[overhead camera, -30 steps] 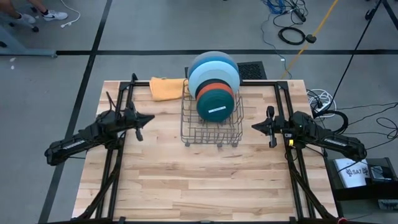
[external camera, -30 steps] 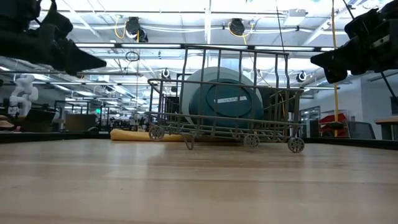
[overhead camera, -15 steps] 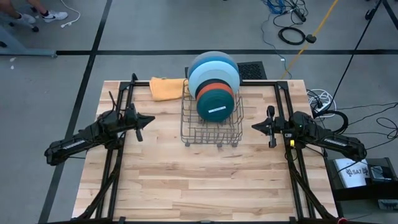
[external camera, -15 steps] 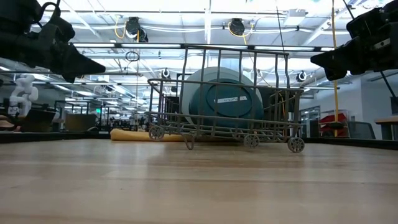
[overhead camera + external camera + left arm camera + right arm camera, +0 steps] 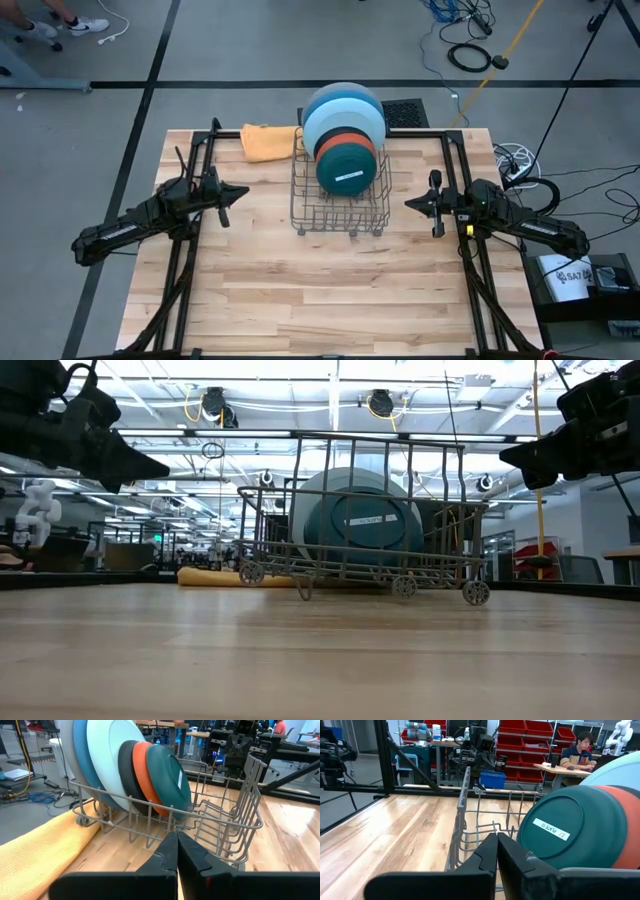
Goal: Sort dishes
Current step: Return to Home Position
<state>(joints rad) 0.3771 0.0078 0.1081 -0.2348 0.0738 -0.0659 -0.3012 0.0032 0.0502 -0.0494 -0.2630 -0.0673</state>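
We are looking at six plates standing on edge in the wire rack (image 5: pixel 340 212) at the far middle of the worktop (image 5: pixel 300 290), one behind another. The dark teal plate (image 5: pixel 347 168), with its white sticker, is sitting nearest. Behind it come the orange plate (image 5: pixel 346 141), the black plate (image 5: pixel 125 767), the light blue plate, the blue plate and, farthest, the grey plate (image 5: pixel 342 90). An orange cloth (image 5: pixel 268 142) is lying just left of the rack's far corner.

The left arm (image 5: pixel 150 215) is hovering at the left of the worktop and the right arm (image 5: pixel 510 218) at the right, both well apart from the rack. The left jaws and the right jaws are pressing together on nothing.

We are judging the sorting done, with only the arms' resting pose left to reach. The plates are looking stiff, smooth and probably slippery, and the three large ones likely heavier. We are reckoning the upper rim, pinched across its thin edge, the best hold, then lifting straight up clear of the neighbours.
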